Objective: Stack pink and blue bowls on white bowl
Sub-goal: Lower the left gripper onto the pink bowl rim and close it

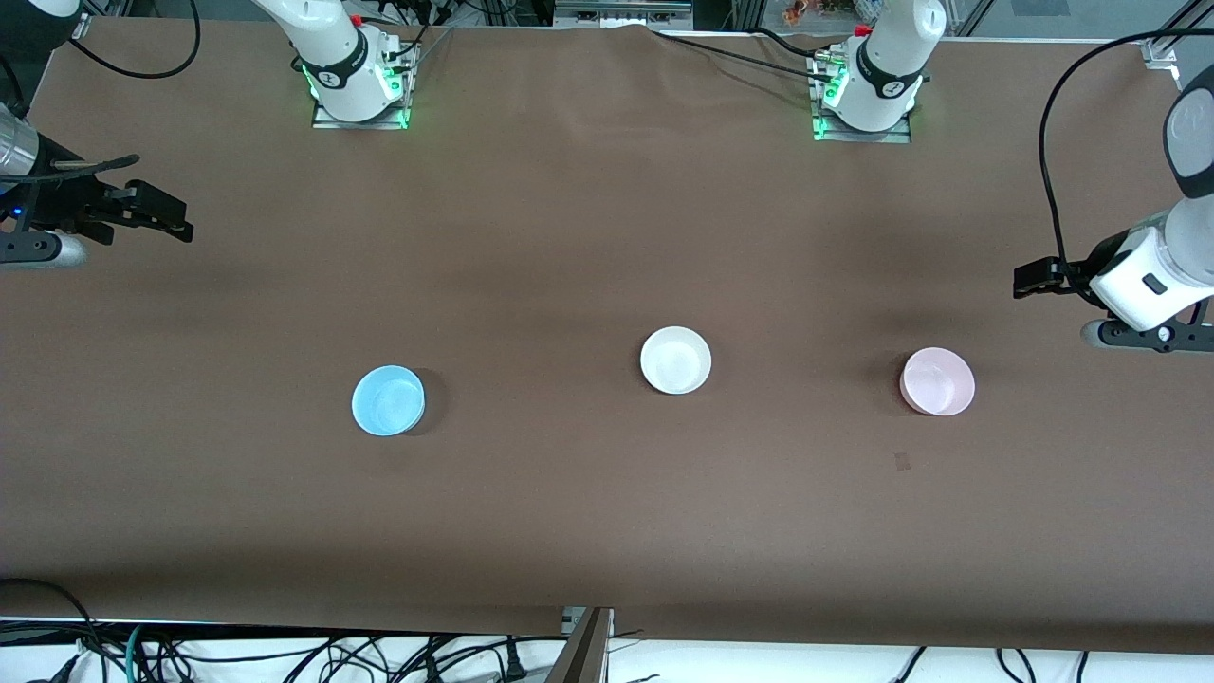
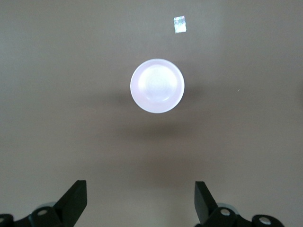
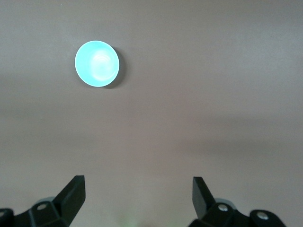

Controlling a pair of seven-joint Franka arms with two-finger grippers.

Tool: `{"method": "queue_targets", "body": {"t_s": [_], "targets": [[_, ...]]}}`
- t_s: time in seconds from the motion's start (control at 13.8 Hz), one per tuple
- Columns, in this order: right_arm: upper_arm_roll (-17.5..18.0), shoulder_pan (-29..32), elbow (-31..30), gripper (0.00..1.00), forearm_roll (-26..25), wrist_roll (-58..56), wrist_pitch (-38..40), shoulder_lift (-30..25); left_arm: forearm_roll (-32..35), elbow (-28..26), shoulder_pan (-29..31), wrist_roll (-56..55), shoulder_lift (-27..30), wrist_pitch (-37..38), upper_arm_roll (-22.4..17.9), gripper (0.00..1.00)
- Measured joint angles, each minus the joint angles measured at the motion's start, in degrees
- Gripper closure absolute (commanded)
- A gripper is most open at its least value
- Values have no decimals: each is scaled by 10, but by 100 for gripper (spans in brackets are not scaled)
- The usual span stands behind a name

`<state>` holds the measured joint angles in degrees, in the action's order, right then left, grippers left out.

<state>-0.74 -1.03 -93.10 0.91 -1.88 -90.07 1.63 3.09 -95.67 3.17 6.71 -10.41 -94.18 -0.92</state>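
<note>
Brown surface (image 1: 607, 237) spans the frame, nothing stacked yet. Left gripper (image 2: 140, 203) and right gripper (image 3: 138, 201) hover spread wide, empty, at the edges. White bowl (image 1: 675, 359) centre, pink bowl (image 1: 937, 380) mid-right, blue bowl (image 1: 388, 400) lower-left. Best approach: descend straight, pinch one rim.

Three glossy bowls sit upright and empty in a row across the middle of the front view, well apart: the blue bowl (image 1: 388, 400) at lower centre-left, the white bowl (image 1: 675, 359) just right of centre and slightly higher, the pink bowl (image 1: 937, 381) at centre-right, nothing stacked yet
</note>
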Motion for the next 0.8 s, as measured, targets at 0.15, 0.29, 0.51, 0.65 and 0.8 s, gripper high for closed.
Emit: {"method": "queue_targets", "body": {"t_s": [0.15, 0.29, 0.51, 0.65, 0.8], "targets": [[0, 0, 0, 0, 0, 0, 0, 0, -1, -45, 3, 8, -3, -68, 0, 0], [0, 0, 0, 0, 0, 0, 0, 0, -1, -109, 3, 20, -26, -184, 1, 0], [1, 0, 0, 0, 0, 0, 0, 0, -1, -143, 4, 41, -89, -276, 1, 0], [1, 0, 0, 0, 0, 0, 0, 0, -1, -143, 6, 49, -120, -316, 1, 0], [1, 0, 0, 0, 0, 0, 0, 0, -1, -143, 6, 66, -144, -337, 1, 0]]}}
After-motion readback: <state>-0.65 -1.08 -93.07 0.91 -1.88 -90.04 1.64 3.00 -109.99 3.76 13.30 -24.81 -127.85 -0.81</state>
